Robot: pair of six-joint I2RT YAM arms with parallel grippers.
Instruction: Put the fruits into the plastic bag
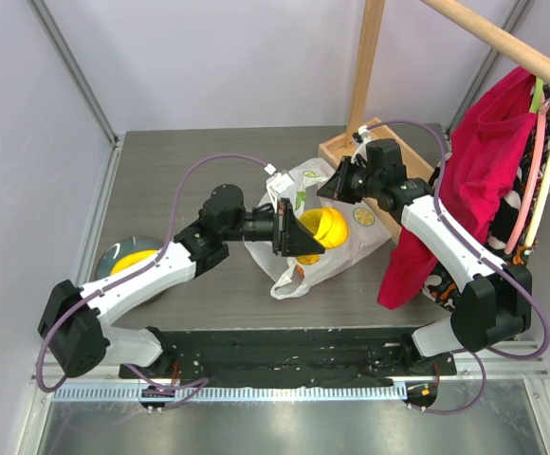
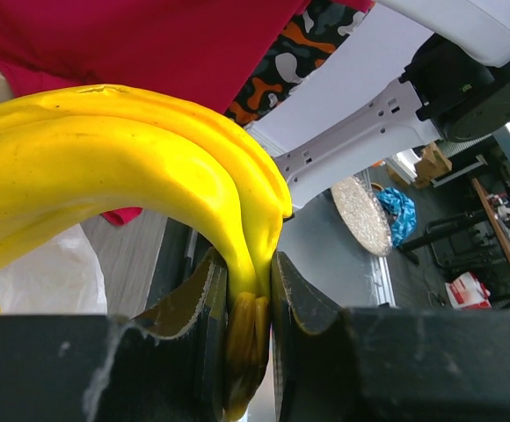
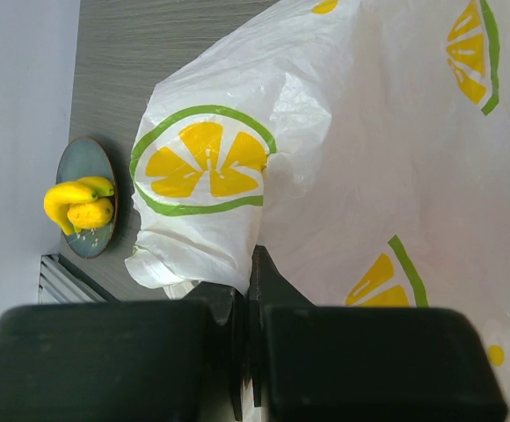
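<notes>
Nearest, at left beside the left arm: round grey plate [image 3: 86, 158] with 2 yellow fruits [image 3: 77, 204] on it. Further in, mid-table: left gripper [image 2: 248, 290] clamped on the stem of a yellow banana bunch [image 2: 105, 167], held over the plastic bag [image 3: 369, 132]. Bag crumpled on the table, lemon-slice print showing, 1 loop handle toward the near edge. Just beyond: right gripper [image 3: 246, 299] closed tight, pinching a fold of the bag. Farthest, at right: red cloth [image 1: 484, 161] hanging from a wooden rail [image 1: 488, 33].
</notes>
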